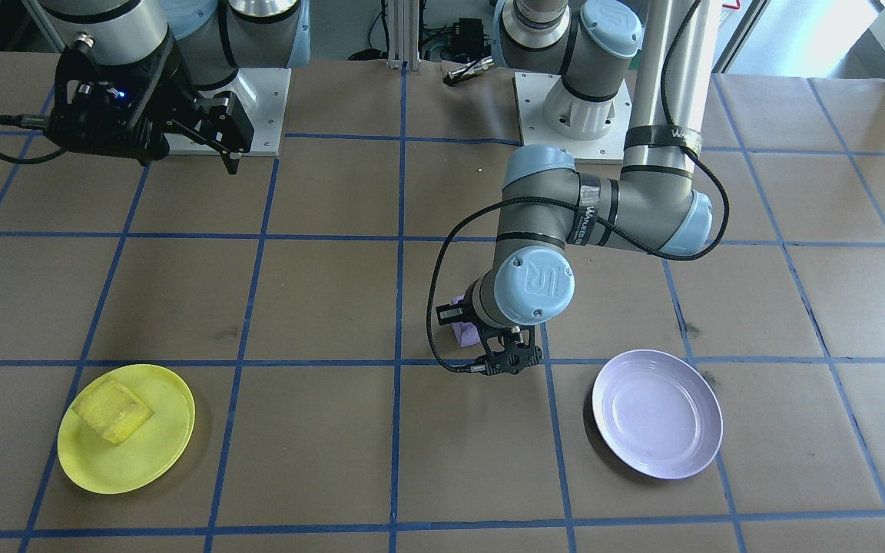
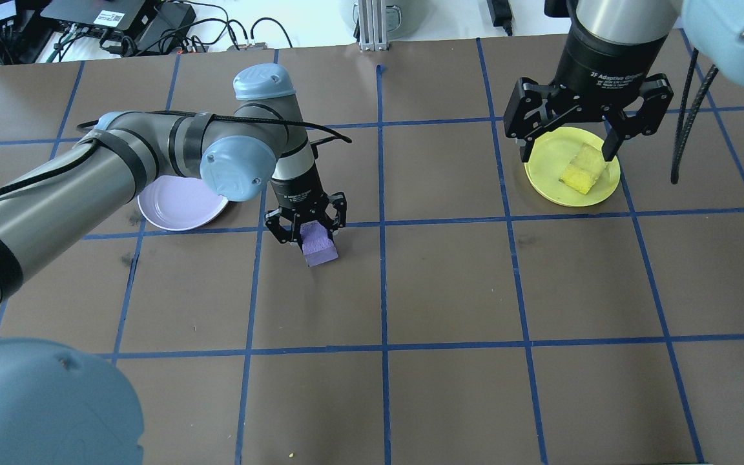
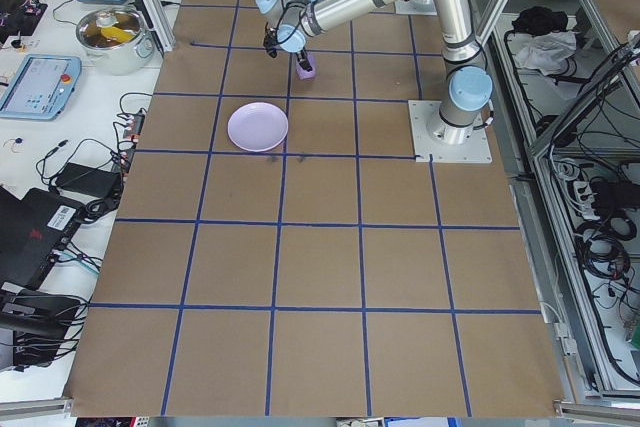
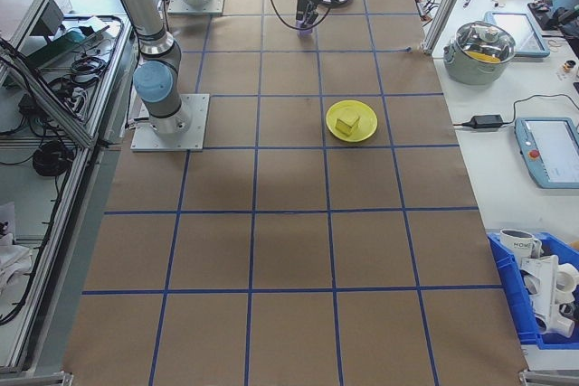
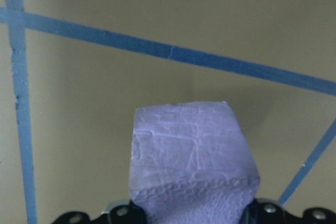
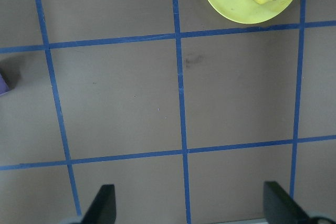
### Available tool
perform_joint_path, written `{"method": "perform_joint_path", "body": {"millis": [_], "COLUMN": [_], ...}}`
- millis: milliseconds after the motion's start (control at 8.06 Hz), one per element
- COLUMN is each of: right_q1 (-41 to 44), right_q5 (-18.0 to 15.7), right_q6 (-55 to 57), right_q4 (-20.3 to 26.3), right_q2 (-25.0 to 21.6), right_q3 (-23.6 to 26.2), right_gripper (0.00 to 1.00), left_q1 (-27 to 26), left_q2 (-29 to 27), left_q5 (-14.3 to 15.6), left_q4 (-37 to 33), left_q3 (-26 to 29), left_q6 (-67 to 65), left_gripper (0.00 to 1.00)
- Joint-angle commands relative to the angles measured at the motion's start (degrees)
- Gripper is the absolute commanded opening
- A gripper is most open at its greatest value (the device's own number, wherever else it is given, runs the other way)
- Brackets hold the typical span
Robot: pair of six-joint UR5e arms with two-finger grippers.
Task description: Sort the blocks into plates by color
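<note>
Overhead: the left pincer [image 2: 308, 230] is gripping the purple block [image 2: 318, 245] mid-counter, beside the lavender plate [image 2: 181, 203]; the right pincer [image 2: 569, 147] is hanging wide open high above the counter, short of the yellow plate [image 2: 543, 176], which is holding the yellow block [image 2: 582, 170], towards the far edge. Left wrist: the block is filling the jaws

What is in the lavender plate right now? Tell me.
Empty. The lavender plate shows only bare surface; the purple block sits between the left gripper's fingers, off the plate.
</note>
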Motion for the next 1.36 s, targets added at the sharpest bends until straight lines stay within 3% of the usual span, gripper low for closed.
{"method": "perform_joint_path", "body": {"millis": [0, 124, 372, 869, 1241], "right_q1": [0.00, 0.00, 0.00, 0.00, 0.00], "right_q5": [0.00, 0.00, 0.00, 0.09, 0.00], "right_q6": [-0.01, -0.01, 0.08, 0.08, 0.08], "right_q4": [-0.02, -0.02, -0.02, -0.02, -0.02], "right_q2": [0.00, 0.00, 0.00, -0.09, -0.09], "right_q3": [-0.02, -0.02, -0.02, 0.07, 0.07], "right_gripper": [1.00, 1.00, 1.00, 1.00, 1.00], "left_q1": [2.10, 4.47, 12.10, 21.17, 23.04], "left_q2": [4.52, 5.15, 4.37, 0.42, -5.29], "left_q5": [5.57, 7.61, 7.63, 10.09, 10.18], "left_q4": [-3.19, -5.73, -6.37, -4.70, -0.13], "left_q3": [4.44, 8.30, 13.60, 13.88, 13.96], "left_q6": [1.99, 9.67, 19.28, 37.74, 40.07], "left_gripper": [0.00, 0.00, 0.00, 0.00, 0.01]}}
